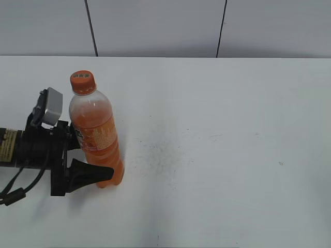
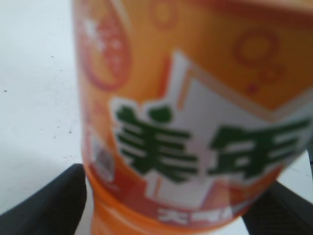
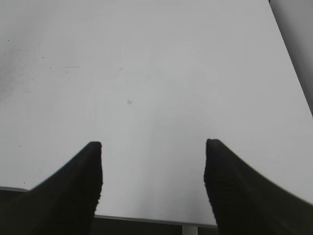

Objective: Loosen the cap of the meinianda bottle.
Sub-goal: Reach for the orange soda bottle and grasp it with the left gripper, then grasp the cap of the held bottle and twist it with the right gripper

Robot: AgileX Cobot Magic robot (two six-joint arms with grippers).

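White desk (image 1: 217,155) against grey panelled wall (image 1: 155,26). Near left edge, tall clear orange-drink bottle (image 1: 96,134), orange cap (image 1: 82,81), gripped by left fingers (image 1: 98,173), far one hidden; right fingers (image 3: 95,166) spread apart.

Two large green Chinese characters, 美年, printed on white panel of orange label of meinianda bottle (image 2: 195,122); small white characters below them, too blurred to be read. Pale printed mark on cap (image 1: 82,80), illegible. Yellow sticker on left arm (image 1: 7,145), unreadable.
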